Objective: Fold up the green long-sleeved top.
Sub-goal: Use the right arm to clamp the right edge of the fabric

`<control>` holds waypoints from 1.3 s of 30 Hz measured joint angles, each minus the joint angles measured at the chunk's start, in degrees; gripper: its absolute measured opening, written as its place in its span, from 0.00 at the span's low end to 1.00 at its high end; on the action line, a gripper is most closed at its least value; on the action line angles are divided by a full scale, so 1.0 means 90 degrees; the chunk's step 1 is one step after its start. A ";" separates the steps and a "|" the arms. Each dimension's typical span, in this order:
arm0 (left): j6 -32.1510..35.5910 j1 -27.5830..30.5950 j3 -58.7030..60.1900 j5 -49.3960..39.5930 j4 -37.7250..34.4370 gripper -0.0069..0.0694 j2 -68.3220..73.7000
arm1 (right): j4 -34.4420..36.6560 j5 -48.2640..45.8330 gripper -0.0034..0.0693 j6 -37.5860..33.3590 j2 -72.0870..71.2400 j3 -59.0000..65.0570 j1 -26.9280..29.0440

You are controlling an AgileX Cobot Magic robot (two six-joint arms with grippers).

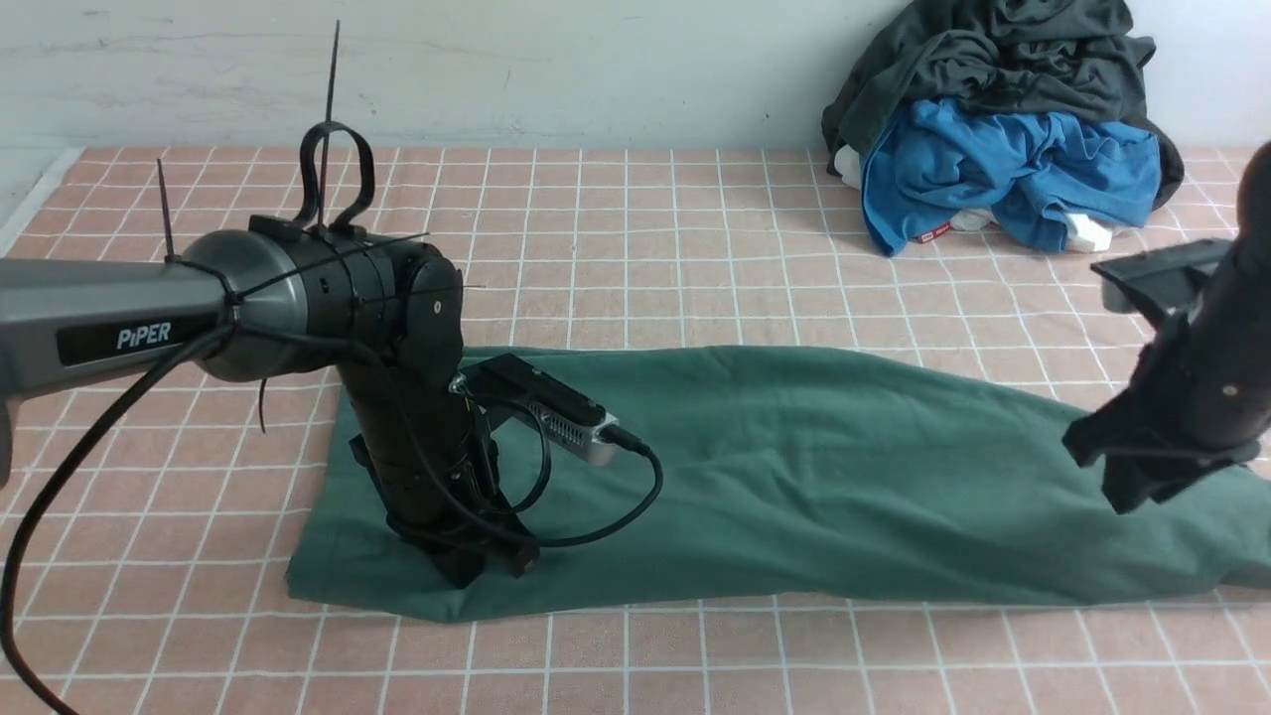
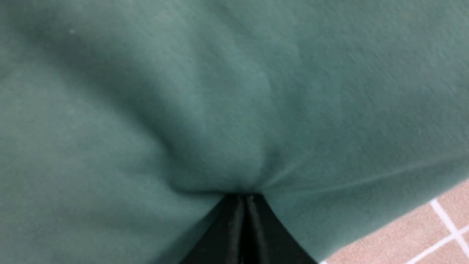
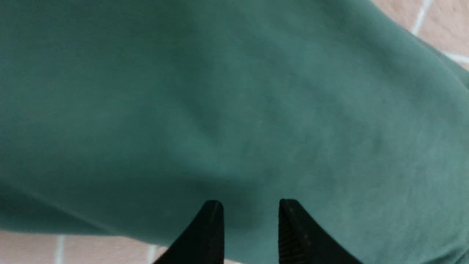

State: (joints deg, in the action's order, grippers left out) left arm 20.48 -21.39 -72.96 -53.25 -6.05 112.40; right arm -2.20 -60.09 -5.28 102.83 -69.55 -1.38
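The green long-sleeved top [image 1: 814, 467] lies on the pink checked table as a long folded strip running left to right. No cuffs, neckline or label show. My left gripper [image 1: 487, 566] points down onto the strip's left end near its front edge. In the left wrist view the left gripper [image 2: 243, 196] has its jaws together, and the green cloth [image 2: 183, 91] puckers at the tips. My right gripper [image 1: 1112, 467] hovers over the strip's right end. In the right wrist view the right gripper [image 3: 249, 205] is open and empty just above the cloth [image 3: 220, 91].
A pile of clothes sits at the back right against the wall: a dark charcoal-grey garment [image 1: 993, 50] on top of a bright blue garment [image 1: 1003, 169]. Pink checked table surface [image 1: 635, 228] stretches behind and in front of the strip.
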 joint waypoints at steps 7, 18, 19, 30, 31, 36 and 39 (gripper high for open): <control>0.0000 0.0090 0.0037 0.0064 -0.0113 0.09 -0.0021 | -0.0167 0.0572 0.56 0.0546 0.0442 0.0138 0.1160; 0.0000 0.0102 0.0037 0.0081 -0.0118 0.09 -0.0023 | -0.0195 0.1107 0.79 0.0764 0.0652 0.0138 0.1617; 0.0000 0.0102 0.0037 0.0081 -0.0118 0.09 -0.0023 | -0.0188 0.1153 0.79 0.0766 0.0652 0.0138 0.1617; 0.0000 0.0106 0.0044 0.0087 -0.0118 0.09 -0.0028 | 0.0244 0.1441 0.79 0.0586 0.0877 0.0131 0.1622; 0.0000 0.0108 0.0044 0.0093 -0.0118 0.09 -0.0028 | 0.0335 0.1429 0.78 0.0539 0.0906 0.0122 0.1622; 0.0000 0.0108 0.0044 0.0093 -0.0118 0.09 -0.0028 | 0.0664 0.1411 0.69 0.0034 0.0928 0.0090 0.1628; 0.0000 0.0114 0.0044 0.0093 -0.0118 0.09 -0.0028 | 0.0836 0.1411 0.56 -0.0192 0.0928 0.0090 0.1628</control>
State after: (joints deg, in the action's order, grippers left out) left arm 20.48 -20.37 -72.56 -52.41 -7.11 112.15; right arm 5.33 -47.39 -7.01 111.18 -68.73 13.27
